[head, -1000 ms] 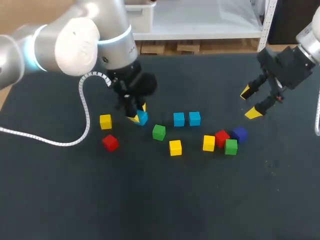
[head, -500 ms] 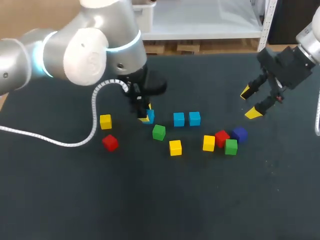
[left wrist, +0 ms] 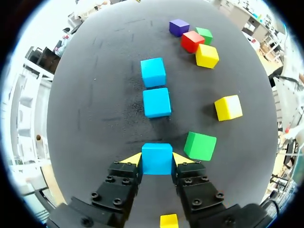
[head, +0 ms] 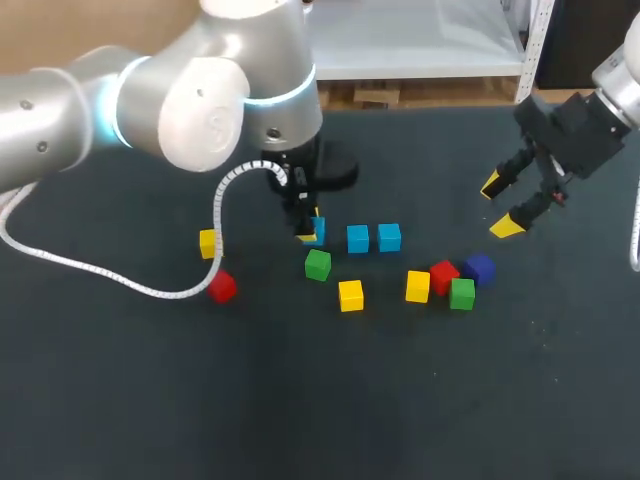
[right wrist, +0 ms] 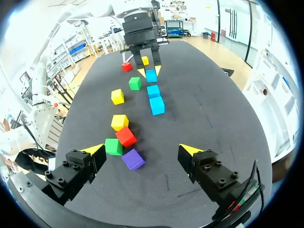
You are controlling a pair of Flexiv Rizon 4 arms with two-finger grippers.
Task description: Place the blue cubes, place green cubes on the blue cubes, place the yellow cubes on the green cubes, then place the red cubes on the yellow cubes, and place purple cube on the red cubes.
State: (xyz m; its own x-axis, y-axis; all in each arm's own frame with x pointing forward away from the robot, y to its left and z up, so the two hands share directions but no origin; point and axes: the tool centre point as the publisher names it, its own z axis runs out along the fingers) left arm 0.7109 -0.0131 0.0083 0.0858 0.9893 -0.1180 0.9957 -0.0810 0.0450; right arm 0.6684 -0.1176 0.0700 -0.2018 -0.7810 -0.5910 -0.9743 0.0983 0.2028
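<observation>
Left pincer [left wrist: 157,159] is clamped on the held blue cube [left wrist: 156,156], one yellow tip on each side face, low over the desk [head: 150,400]. Can't tell if the cube's underside touches the surface. It sits in line with two others: the middle blue cube [left wrist: 156,102] is just ahead and the far blue cube [left wrist: 153,72] is beyond that, those two nearly touching. There is a gap between the held cube and the middle one. The near green cube [left wrist: 200,146] lies just beside one finger of the pincer.

Step judged: setting the third blue cube into the base row. To do it well:
- Bring it level with the row, faces square to the middle blue cube.
- Place it close beside the middle cube without shoving it, since a push would likely skew the row.
- Seat it flat before letting go and open only a little.
- Lift straight up so the fingers neither drag the cube nor clip the near green cube.
- The base needs to be flat and aligned, as four more layers go on top.

Right pincer [head: 503,205] is spread wide and holds nothing. It hangs above the desk well apart from the row, near a cluster of the yellow cube [head: 418,286], red cube [head: 444,276], second green cube [head: 462,293] and purple cube [head: 481,268].

Writing: none readable on cubes, pincers or desk. Cube faces look plain.
</observation>
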